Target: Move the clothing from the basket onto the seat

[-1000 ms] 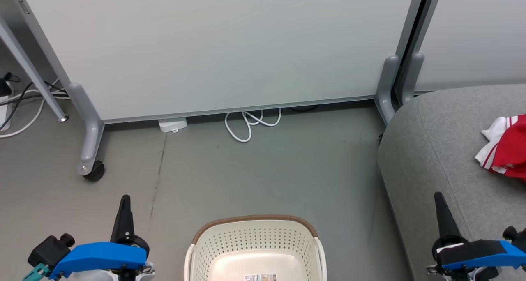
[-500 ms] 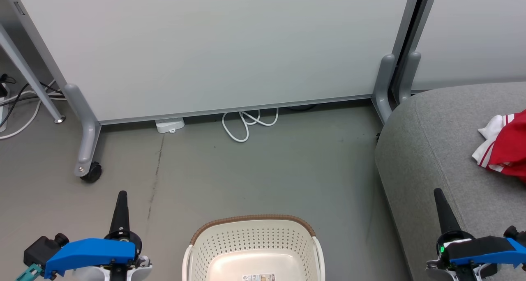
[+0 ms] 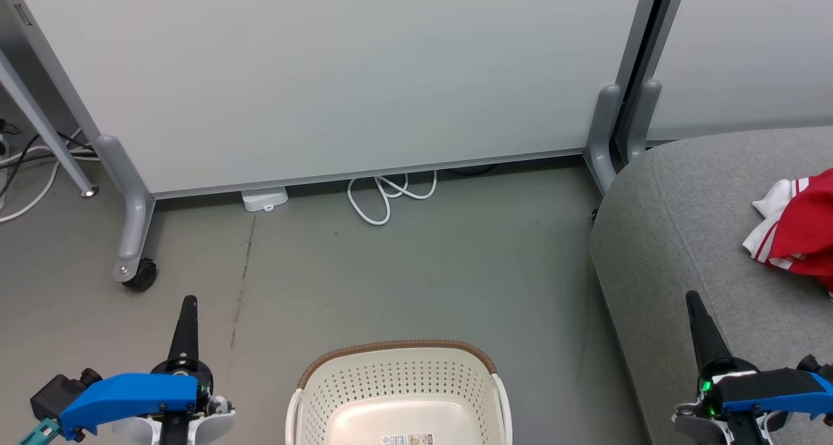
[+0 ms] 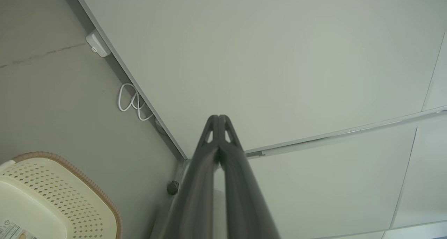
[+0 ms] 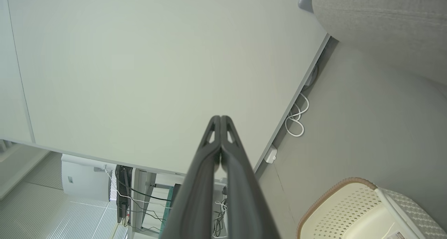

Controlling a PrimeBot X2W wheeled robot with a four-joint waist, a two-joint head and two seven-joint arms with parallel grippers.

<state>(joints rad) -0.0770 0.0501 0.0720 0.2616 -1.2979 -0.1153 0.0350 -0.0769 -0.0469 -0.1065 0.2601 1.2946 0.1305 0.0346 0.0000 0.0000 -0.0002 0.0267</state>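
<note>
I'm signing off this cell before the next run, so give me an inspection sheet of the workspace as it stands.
Surface: grey floor, one thin dark crack.
Job's things: basket on the floor, no clothing in its visible part; red and white clothing lying on the seat.
Clutter: small white box at the partition's foot.
Grippers: left gripper and right gripper both shut, holding nothing, either side of the basket.
Cables: white cable looped under the partition; more cables at far left.
Surroundings: pale partition on a castor.
</note>
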